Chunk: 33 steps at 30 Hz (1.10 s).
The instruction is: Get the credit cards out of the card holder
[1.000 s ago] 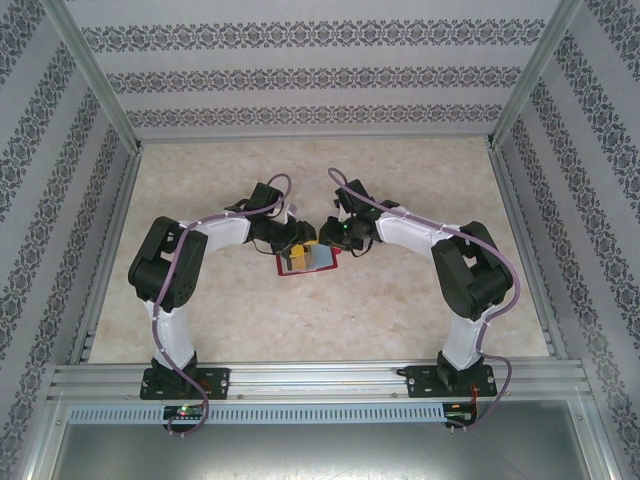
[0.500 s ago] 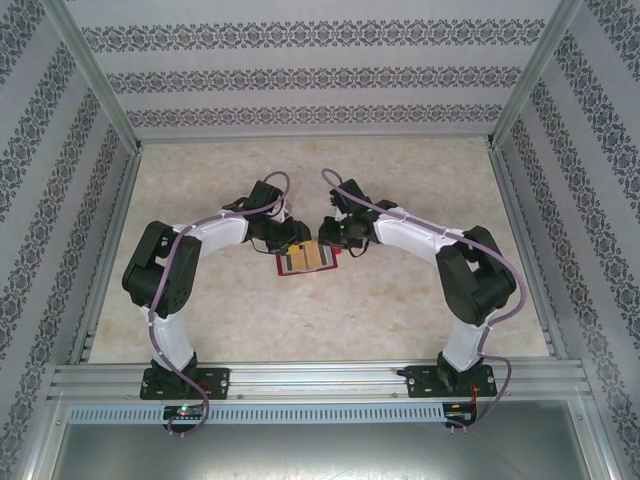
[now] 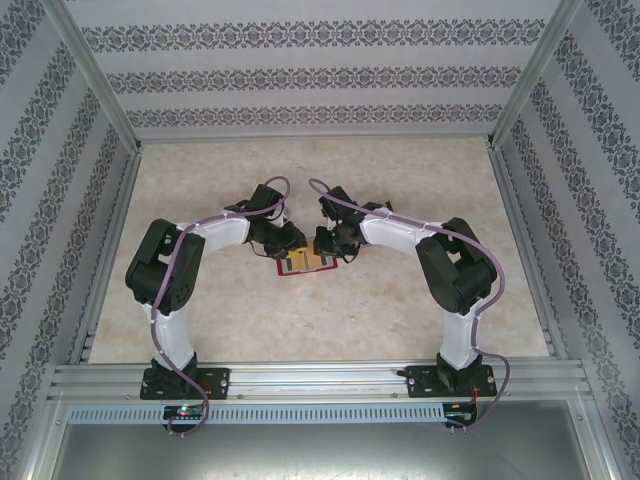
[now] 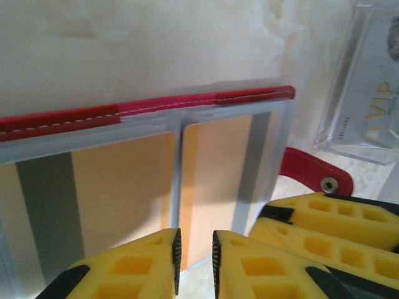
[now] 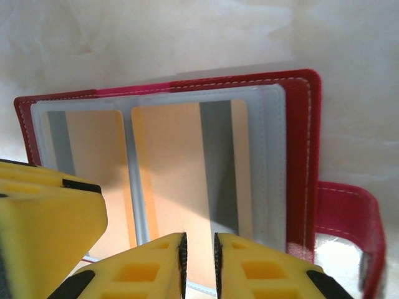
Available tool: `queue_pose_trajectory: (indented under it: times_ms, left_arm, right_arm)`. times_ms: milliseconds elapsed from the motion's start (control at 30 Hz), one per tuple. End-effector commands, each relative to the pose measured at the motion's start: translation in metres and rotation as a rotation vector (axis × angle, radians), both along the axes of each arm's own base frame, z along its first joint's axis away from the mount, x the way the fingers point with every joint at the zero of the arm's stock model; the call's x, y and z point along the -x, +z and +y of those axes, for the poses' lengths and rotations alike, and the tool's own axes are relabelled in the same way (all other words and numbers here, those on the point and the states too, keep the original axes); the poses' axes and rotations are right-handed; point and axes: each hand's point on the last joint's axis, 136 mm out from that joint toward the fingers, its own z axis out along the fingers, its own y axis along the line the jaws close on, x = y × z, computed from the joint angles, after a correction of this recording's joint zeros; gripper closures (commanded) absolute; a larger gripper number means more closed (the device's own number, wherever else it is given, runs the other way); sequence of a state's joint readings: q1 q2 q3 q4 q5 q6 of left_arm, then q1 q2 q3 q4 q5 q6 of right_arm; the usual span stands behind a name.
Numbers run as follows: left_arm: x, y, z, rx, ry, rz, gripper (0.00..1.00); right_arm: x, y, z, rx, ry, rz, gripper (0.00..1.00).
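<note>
The card holder [image 3: 300,270] lies open on the table, red with a pale grey-blue inner panel [image 4: 274,143]. Two tan-yellow credit cards with grey stripes sit side by side in its pockets [image 4: 118,187] [image 4: 218,162]; the right wrist view shows them too [image 5: 174,168]. Its red tab [image 4: 308,174] sticks out at one side. My left gripper [image 4: 194,261] hovers at the cards' near edge, its jaws a narrow gap apart with nothing between them. My right gripper [image 5: 198,261] stands the same way from the opposite side. In the top view the two grippers [image 3: 293,248] [image 3: 325,250] almost touch above the holder.
A clear plastic card marked VIP [image 4: 368,87] lies on the marble-patterned table [image 3: 400,180] just beyond the tab. Aluminium rails and patterned walls [image 3: 60,200] bound the table on three sides.
Both grippers have moved only a little over the card holder, the right arm shifting left. Both pairs of jaws have narrowed, the left more. The holder is now more covered.
</note>
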<state>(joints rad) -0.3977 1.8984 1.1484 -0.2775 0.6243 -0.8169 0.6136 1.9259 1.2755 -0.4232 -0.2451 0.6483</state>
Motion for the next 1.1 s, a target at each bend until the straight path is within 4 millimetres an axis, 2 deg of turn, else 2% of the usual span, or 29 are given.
queue_pose_trajectory:
  times_ms: [0, 333, 533, 833, 1067]
  left_arm:
    - [0.004, -0.009, -0.002, -0.004, -0.001, 0.039, 0.76]
    - [0.005, -0.018, -0.002, -0.006, 0.004, 0.060, 0.73]
    - [0.006, -0.019, -0.002, 0.001, -0.003, 0.062, 0.72]
    - [0.004, -0.011, -0.006, 0.036, -0.034, 0.043, 0.73]
    - [-0.003, 0.003, -0.016, 0.130, -0.069, -0.015, 0.76]
  right_arm:
    - [-0.003, -0.008, -0.010, 0.038, -0.025, 0.009, 0.77]
    - [0.005, -0.031, -0.006, 0.026, -0.012, 0.088, 0.77]
    - [0.007, -0.032, 0.006, -0.049, 0.006, 0.120, 0.78]
    - [0.008, -0.035, 0.002, -0.047, -0.006, 0.131, 0.79]
    - [0.008, -0.038, -0.002, -0.021, -0.008, 0.134, 0.79]
